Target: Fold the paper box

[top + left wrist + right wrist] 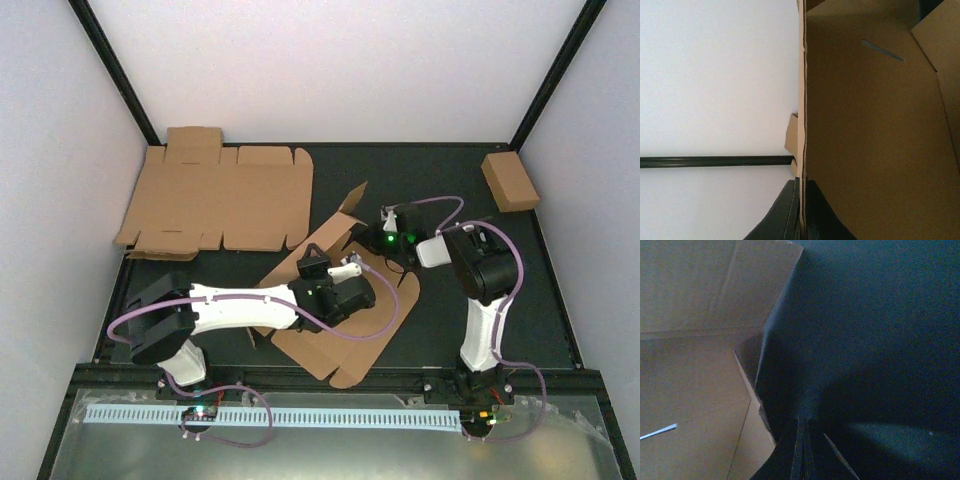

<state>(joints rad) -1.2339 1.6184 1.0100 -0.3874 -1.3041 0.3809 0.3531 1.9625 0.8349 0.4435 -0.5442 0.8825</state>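
The paper box (345,352) lies half-folded in the middle of the table, brown corrugated cardboard with one wall raised at its far side. My left gripper (345,277) reaches in from the left; in the left wrist view its black fingers (790,212) are shut on the thin edge of an upright panel of the paper box (880,140). My right gripper (378,238) sits at the box's far right corner. In the right wrist view its fingers (799,450) are pressed together with nothing between them, over dark table just right of a flap of the paper box (690,390).
A second, flat die-cut cardboard sheet (220,195) lies at the back left. A small closed brown box (510,180) sits at the back right corner. White walls and black frame posts enclose the table; purple cables trail over the box.
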